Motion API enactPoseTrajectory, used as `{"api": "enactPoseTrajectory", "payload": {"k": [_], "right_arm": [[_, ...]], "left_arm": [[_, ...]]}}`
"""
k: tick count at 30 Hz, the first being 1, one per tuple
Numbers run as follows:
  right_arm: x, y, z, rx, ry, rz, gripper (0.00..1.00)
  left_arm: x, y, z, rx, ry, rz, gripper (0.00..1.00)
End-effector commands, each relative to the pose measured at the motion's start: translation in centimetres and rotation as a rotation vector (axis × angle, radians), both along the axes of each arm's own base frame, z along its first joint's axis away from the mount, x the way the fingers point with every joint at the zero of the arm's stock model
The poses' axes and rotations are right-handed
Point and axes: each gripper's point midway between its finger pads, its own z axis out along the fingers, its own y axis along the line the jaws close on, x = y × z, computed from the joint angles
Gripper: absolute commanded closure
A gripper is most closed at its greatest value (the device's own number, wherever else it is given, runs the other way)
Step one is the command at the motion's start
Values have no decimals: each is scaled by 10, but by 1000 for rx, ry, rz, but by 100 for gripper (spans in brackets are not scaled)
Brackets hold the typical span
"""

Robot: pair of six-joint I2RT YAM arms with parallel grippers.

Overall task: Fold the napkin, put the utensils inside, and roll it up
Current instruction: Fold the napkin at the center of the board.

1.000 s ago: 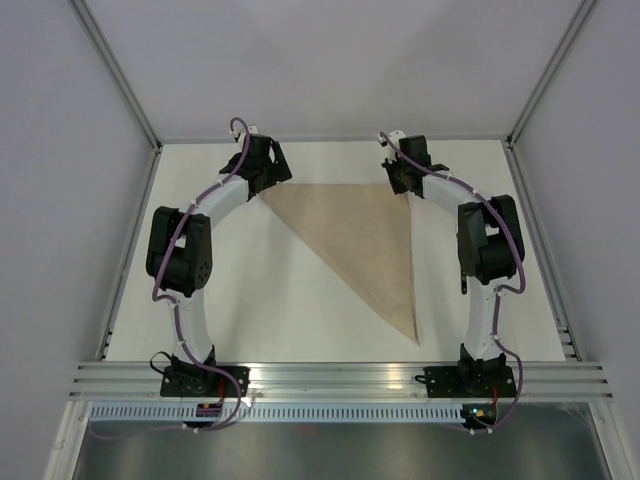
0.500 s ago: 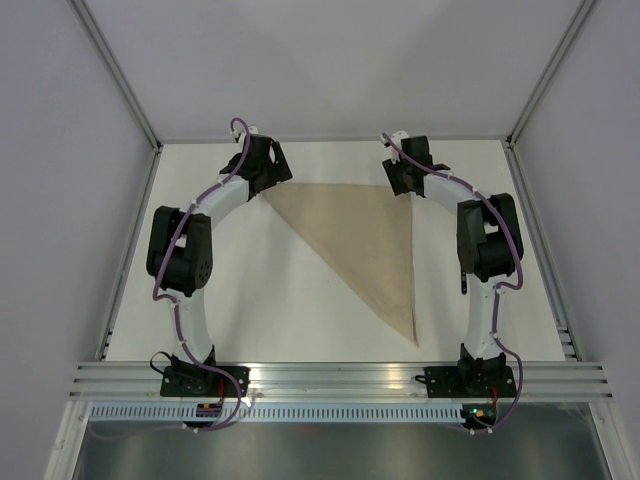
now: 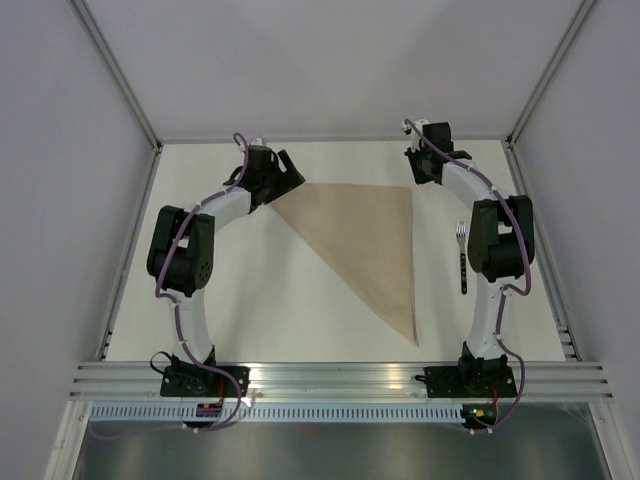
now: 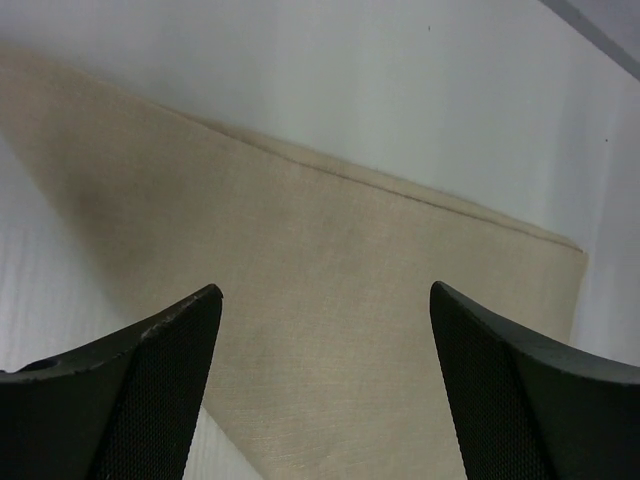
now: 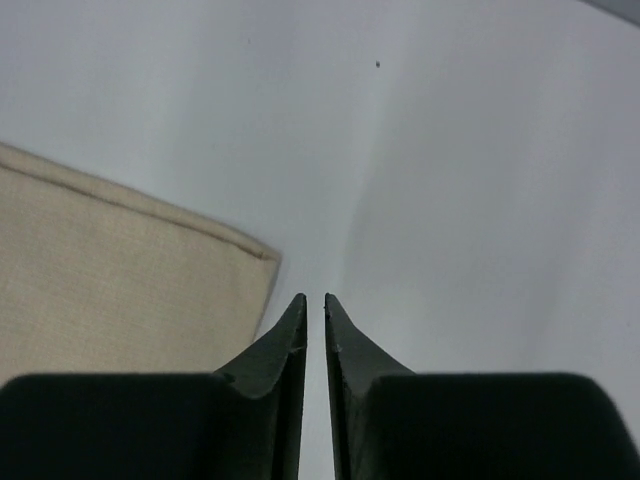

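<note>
Starting with the bench, we find it carrying the napkin as a flat tan triangle. Its long edge runs diagonally from the far left corner to the near right. The fold looks finished, and the cloth lies where it lay a second ago. What has changed is the arms. The right arm has swung outward and back, so the right claw no longer sits at the napkin's far right corner but hangs just beyond it over bare bench. Its wrist view shows the fingers drawn together with only a sliver between them, gripping nothing, and the hemmed corner lies free to one side. The left claw has shifted a little toward the middle and hovers at the far left corner, fingers spread wide, with the cloth unheld beneath them. With the right arm moved aside, we now see a fork on the bench close by that arm and apart from the napkin's right edge, its silvery tines pointing away. We judge that both claws have let go of the fold and that fetching the utensils comes next. Only this fork is visible to us, and because it lies thin and flat it will likely need a careful pinch.
</note>
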Motion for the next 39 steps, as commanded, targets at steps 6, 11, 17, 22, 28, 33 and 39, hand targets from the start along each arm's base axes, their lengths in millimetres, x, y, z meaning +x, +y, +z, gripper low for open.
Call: {"api": "enactPoseTrajectory", "payload": {"k": [6, 11, 17, 22, 28, 33, 39], "right_arm": [[-53, -21, 7, 119, 149, 34, 89], [-106, 33, 25, 220, 227, 276, 91], [-185, 86, 17, 407, 448, 540, 91], [-231, 98, -25, 466, 684, 618, 94], [-252, 92, -60, 329, 717, 584, 94], [-262, 88, -80, 252, 725, 547, 96], [-276, 82, -99, 207, 759, 517, 98]], "left_arm": [[-27, -55, -4, -343, 10, -132, 19], [-36, -50, -14, -354, 24, -128, 20], [-37, -46, -30, -357, 77, -84, 20], [-41, -38, -43, -334, 124, -33, 20], [-49, -28, -48, -295, 150, 3, 20], [-57, -19, -46, -270, 154, 36, 20], [-66, -8, -52, -248, 176, 70, 20]]}}
